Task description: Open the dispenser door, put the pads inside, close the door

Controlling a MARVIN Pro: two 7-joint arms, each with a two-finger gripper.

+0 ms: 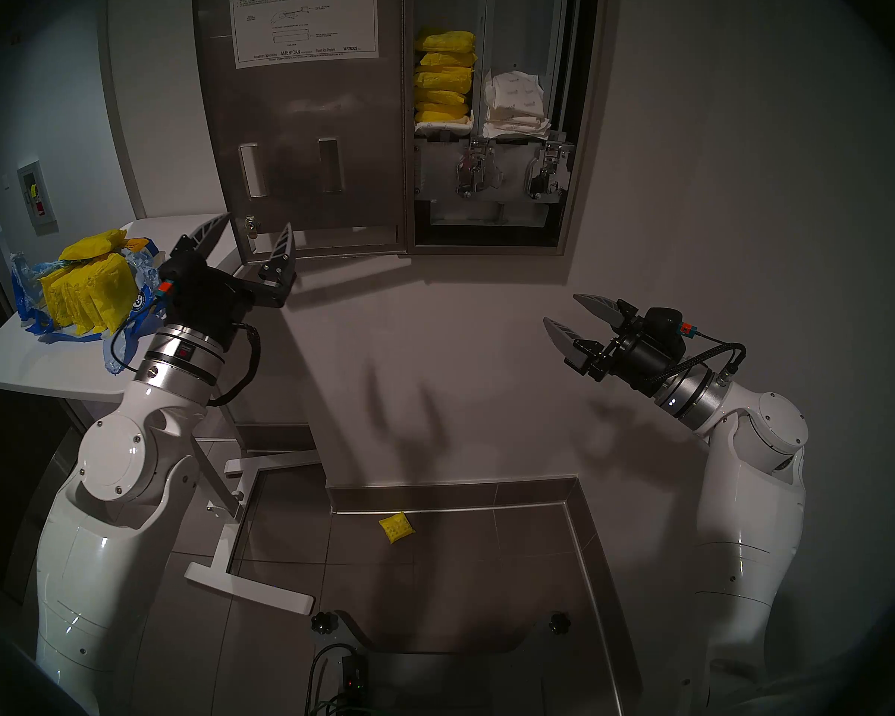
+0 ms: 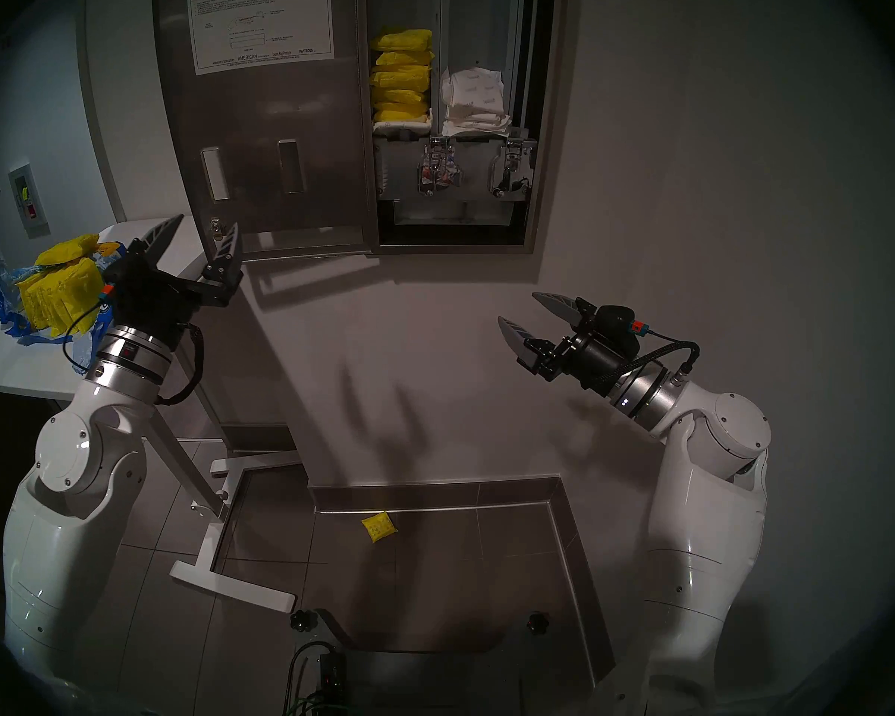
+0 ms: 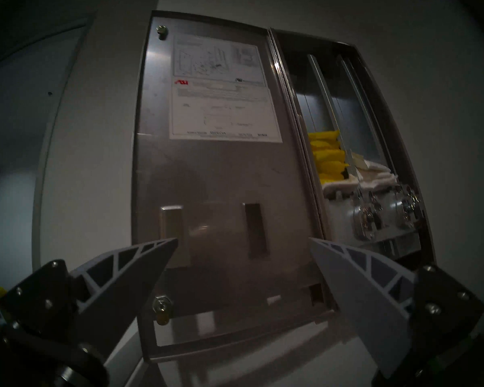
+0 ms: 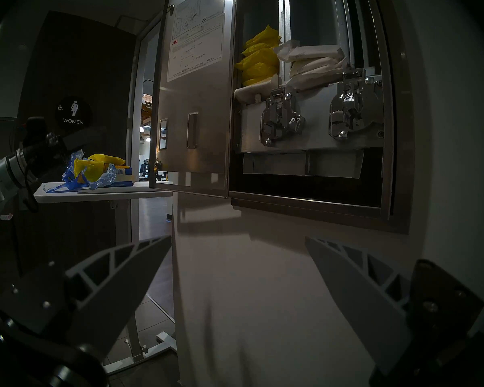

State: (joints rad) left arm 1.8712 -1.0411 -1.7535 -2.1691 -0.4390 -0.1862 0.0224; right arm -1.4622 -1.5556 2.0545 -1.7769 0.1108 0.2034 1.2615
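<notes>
One yellow pad (image 1: 397, 528) is seen lying on the floor tiles. Both the left gripper (image 1: 253, 245) and right gripper (image 1: 573, 312) are held wide and empty. Beyond, the dispenser door (image 1: 321, 126) is swung open (instruction sheet showing), with yellow pads (image 1: 443, 77) stacked in the left compartment.

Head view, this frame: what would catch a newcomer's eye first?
The dispenser door hangs wide open on the wall, baring a stack of yellow pads in the left column beside white pads in the right. One stray yellow pad lies on the tiled floor below. The left gripper, open and empty, sits by the door's lower edge, with more yellow pads in a torn blue bag on the side table.
</notes>
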